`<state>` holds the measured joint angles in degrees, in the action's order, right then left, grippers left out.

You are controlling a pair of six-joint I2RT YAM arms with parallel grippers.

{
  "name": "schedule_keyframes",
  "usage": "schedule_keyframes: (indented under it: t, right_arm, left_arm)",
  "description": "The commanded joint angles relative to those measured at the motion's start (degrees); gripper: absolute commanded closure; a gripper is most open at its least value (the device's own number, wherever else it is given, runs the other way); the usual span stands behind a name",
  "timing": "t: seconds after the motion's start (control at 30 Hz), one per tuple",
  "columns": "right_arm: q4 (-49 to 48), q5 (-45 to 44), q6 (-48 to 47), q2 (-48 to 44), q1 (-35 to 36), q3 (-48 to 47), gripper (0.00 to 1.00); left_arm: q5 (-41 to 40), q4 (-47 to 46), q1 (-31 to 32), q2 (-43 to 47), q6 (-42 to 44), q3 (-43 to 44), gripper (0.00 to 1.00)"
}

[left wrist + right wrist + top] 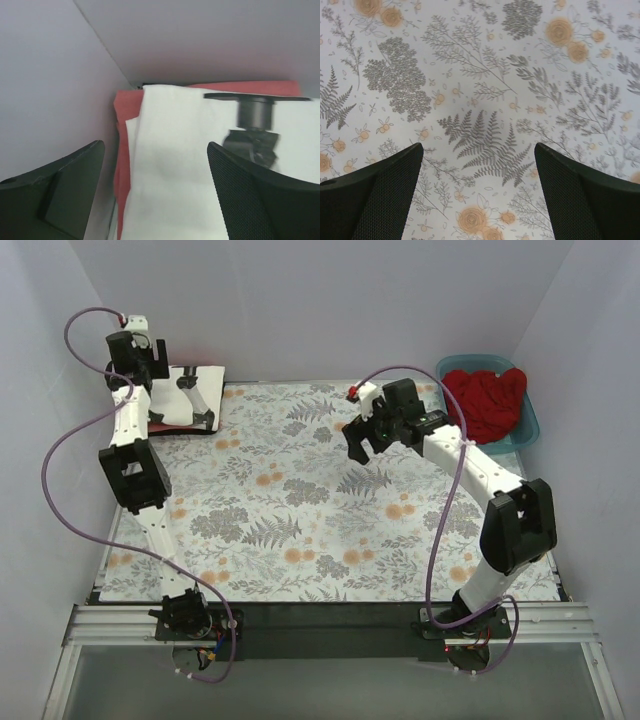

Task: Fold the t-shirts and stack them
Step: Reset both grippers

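A folded white t-shirt point(172, 405) with a dark print lies on a coral-pink t-shirt point(229, 392) at the table's far left corner. In the left wrist view the white shirt point(175, 170) covers most of the pink one point(125, 107), which shows along its left and far edges. My left gripper point(138, 368) hovers over this pile, open and empty point(155, 147). A crumpled bright red t-shirt point(487, 400) lies in the teal tub point(527, 428) at the far right. My right gripper point(362, 448) hangs open and empty above the floral cloth point(477, 147).
The floral grey-and-orange table cloth point(300, 520) covers the table. Pale walls close in on the left, back and right; the shirt pile sits right against the left wall corner point(60, 100). Purple cables loop off both arms.
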<state>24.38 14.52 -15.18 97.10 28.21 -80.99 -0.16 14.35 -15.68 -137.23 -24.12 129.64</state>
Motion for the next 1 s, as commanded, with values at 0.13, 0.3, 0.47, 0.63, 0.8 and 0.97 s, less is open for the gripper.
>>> schedule_keyframes:
  t: [0.13,0.3,0.47,0.63,0.8,0.97]
  right_arm:
    - [2.95,2.7,0.41,-9.29,-10.53,0.48,0.02]
    - [5.23,3.67,-1.6,-15.61,-17.82,4.25,0.02]
    - [7.78,3.32,-3.01,-22.03,-20.56,12.93,0.02]
    - [9.63,2.7,-2.31,-27.83,-20.91,21.3,0.02]
    - [9.54,1.83,-2.92,-33.19,-21.0,28.6,0.02]
    - [10.77,0.42,-3.19,-35.58,-20.91,30.54,0.02]
  left_arm:
    - [18.85,19.1,1.7,18.74,-8.31,-2.27,0.14]
    - [19.24,26.6,8.63,27.79,-11.11,-10.45,0.13]
    - [21.16,28.19,13.57,39.37,-15.69,-30.17,0.12]
    - [22.58,26.0,17.61,49.06,-17.71,-48.49,0.11]
    - [22.66,24.15,18.76,58.73,-18.16,-61.25,0.1]
    - [22.67,23.71,19.2,64.88,-18.59,-66.97,0.09]
